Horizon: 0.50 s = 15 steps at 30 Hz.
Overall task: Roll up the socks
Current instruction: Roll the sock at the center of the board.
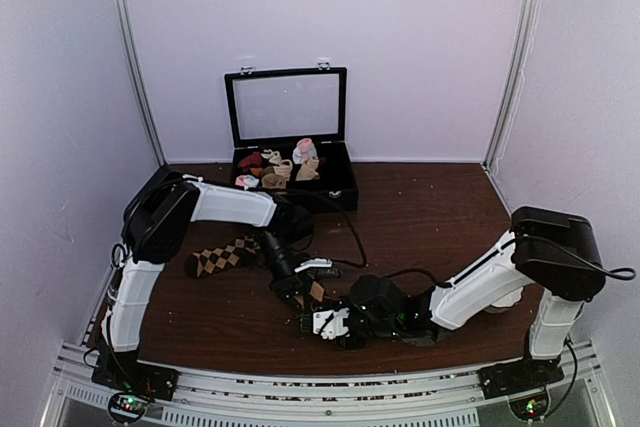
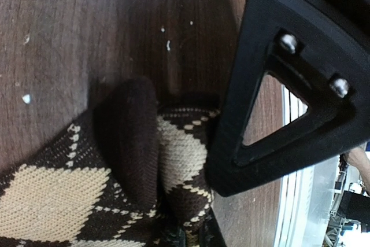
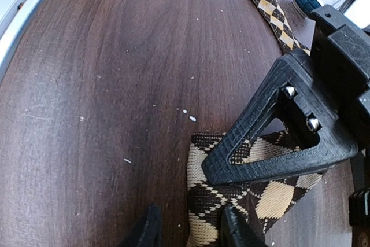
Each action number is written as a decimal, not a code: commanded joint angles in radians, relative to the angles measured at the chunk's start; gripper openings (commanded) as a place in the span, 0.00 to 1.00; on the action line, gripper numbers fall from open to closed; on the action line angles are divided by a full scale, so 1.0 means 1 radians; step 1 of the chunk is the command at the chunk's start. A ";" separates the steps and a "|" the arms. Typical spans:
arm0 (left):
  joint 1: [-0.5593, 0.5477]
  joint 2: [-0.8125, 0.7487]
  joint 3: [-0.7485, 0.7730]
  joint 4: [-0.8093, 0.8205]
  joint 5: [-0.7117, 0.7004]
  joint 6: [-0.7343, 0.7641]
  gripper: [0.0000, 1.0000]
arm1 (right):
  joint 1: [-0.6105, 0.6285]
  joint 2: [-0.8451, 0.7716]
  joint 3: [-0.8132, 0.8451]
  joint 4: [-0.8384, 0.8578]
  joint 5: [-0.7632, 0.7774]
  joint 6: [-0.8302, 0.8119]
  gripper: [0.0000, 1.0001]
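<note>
One brown argyle sock (image 1: 225,257) lies flat on the table at the left; its end also shows in the right wrist view (image 3: 272,10). The other sock (image 1: 318,292) is bunched between both grippers near the front middle. My left gripper (image 1: 303,297) is shut on a fold of this sock (image 2: 173,148), with its tips (image 2: 191,236) pinching the fabric. My right gripper (image 1: 322,321) is open; its tips (image 3: 191,232) straddle the sock's end (image 3: 254,201). One black finger of the left gripper (image 3: 260,154) lies across the sock.
A black case (image 1: 340,182) with its lid up stands at the back, holding several small sock rolls (image 1: 280,169). The metal rail (image 1: 330,387) runs along the table's front edge, close in front of the grippers. White walls close in both sides.
</note>
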State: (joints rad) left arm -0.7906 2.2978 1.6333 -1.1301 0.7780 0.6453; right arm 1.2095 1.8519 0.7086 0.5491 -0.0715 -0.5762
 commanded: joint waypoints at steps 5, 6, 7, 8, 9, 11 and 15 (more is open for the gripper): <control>0.008 0.024 -0.013 -0.051 -0.090 0.082 0.16 | -0.016 0.049 0.021 -0.052 0.025 0.007 0.23; 0.008 0.012 -0.019 -0.051 -0.085 0.096 0.19 | -0.019 0.057 0.023 -0.054 0.027 0.010 0.23; 0.008 0.006 -0.024 -0.052 -0.082 0.104 0.21 | -0.021 0.065 0.025 -0.058 0.026 0.010 0.24; 0.008 0.005 -0.023 -0.060 -0.082 0.116 0.22 | -0.022 0.071 0.029 -0.064 0.022 0.009 0.24; 0.008 0.006 -0.019 -0.071 -0.083 0.126 0.22 | -0.022 0.078 0.032 -0.075 0.019 0.006 0.24; 0.008 0.015 -0.011 -0.083 -0.091 0.135 0.23 | -0.023 0.084 0.045 -0.094 0.018 0.006 0.25; 0.008 0.037 0.015 -0.096 -0.110 0.136 0.23 | -0.022 0.077 0.046 -0.089 0.056 -0.001 0.29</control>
State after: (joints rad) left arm -0.7860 2.2982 1.6379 -1.2015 0.7692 0.7475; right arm 1.1980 1.9003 0.7605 0.5468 -0.0681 -0.5766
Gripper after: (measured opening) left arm 0.230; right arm 0.280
